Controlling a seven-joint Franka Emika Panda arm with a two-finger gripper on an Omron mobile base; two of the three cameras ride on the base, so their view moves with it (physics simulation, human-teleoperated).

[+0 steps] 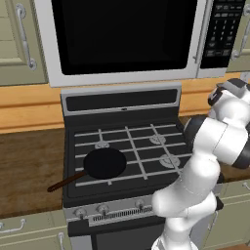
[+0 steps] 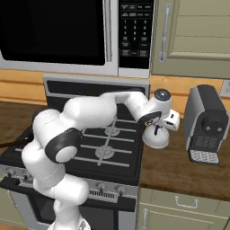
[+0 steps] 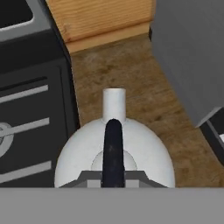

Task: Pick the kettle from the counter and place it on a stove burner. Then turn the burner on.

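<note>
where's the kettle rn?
The kettle sits on the counter right of the stove, left of the coffee machine, directly under the gripper.

No word, brand or number can be read anywhere. The microwave's control panel carries rows of small pale marks on black, probably key labels, but they are too blurred to make out in the right base view; the same panel is just as unclear in the left base view. The stove knobs and the coffee machine bear no legible marking, and the kettle is plain white.
</note>
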